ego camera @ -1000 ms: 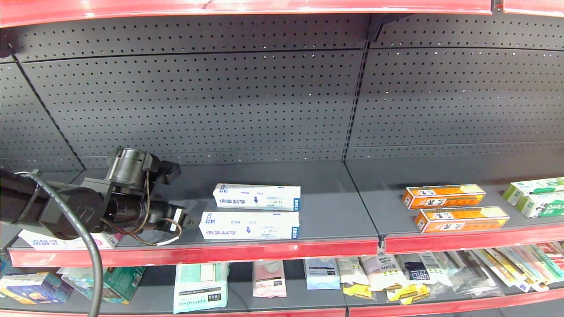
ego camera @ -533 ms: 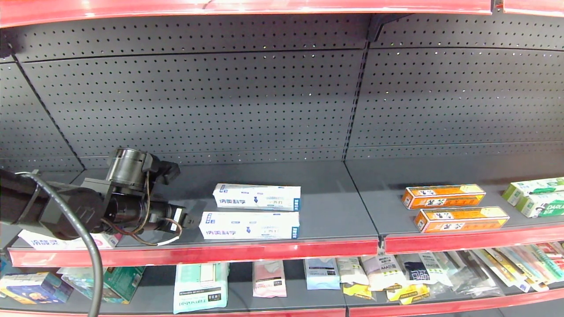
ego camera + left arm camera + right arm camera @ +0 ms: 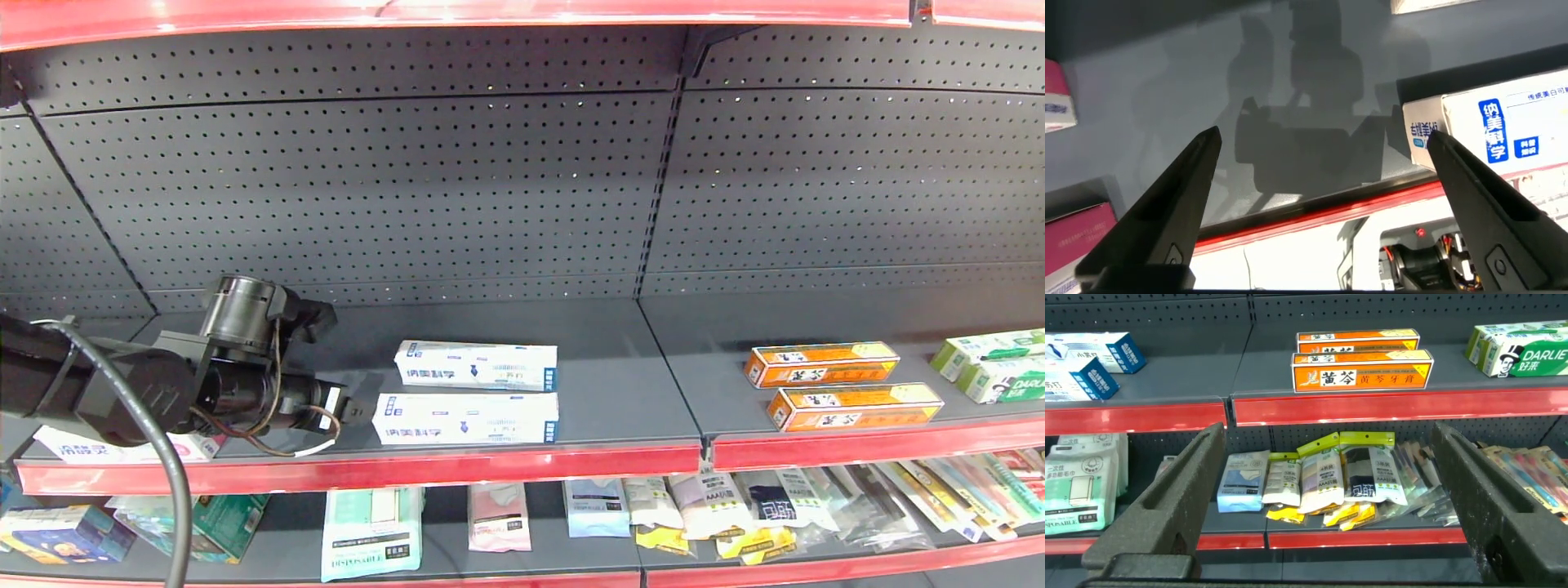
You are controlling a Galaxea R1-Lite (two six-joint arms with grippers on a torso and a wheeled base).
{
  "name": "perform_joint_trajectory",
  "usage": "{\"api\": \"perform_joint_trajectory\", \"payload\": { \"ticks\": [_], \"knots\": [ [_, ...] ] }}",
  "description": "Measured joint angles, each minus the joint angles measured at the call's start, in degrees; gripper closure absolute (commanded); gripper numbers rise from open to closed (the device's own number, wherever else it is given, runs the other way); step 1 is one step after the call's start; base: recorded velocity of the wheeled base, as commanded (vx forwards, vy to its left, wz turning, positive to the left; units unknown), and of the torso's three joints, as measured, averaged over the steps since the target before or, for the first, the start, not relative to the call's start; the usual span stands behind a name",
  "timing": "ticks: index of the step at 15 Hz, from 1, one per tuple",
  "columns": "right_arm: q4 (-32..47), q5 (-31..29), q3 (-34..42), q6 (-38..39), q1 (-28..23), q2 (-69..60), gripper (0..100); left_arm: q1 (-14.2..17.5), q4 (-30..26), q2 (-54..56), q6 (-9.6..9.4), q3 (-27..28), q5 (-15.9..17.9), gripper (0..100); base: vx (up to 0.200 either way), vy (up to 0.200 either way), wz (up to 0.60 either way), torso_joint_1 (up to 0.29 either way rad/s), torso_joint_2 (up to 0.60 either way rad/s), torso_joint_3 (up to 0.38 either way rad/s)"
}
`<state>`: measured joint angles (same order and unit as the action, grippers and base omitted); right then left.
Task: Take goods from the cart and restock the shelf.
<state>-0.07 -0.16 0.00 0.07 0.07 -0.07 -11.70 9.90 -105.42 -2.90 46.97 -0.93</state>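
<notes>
front box [image 3: 465, 418] on shelf [image 3: 620, 384] | rear box [image 3: 476, 365] behind it | left hand [image 3: 363, 406] just left of front box

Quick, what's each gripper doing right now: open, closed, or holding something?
Left gripper: open, empty, next to the front white box.
Right gripper: open, holding nothing.

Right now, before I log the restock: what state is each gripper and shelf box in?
Left gripper: jaws open, empty, by the end of the front white box.
Right gripper: jaws open, empty.
Front white box: lying flat at the front of the shelf.
Rear white box: lying flat behind it.
Orange boxes: both lying flat, one behind the other.
</notes>
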Motion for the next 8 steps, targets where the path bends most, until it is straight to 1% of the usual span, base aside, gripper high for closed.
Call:
{"api": "perform_joint_trajectory", "payload": {
  "ticks": [4,8],
  "knots": [
    [0.0,-0.02,0.0,0.02,0.0,0.0,0,-0.26,0.02,-0.12,-0.02,0.05,0.0,0,0.0,0.0,0.0,0.0,0.0,0.0],
    [0.0,-0.02,0.0,0.0,0.0,0.0,0,0.79,0.11,0.07,-0.49,0.13,-0.05,0,0.0,0.0,0.0,0.0,0.0,0.0]
  ]
}}
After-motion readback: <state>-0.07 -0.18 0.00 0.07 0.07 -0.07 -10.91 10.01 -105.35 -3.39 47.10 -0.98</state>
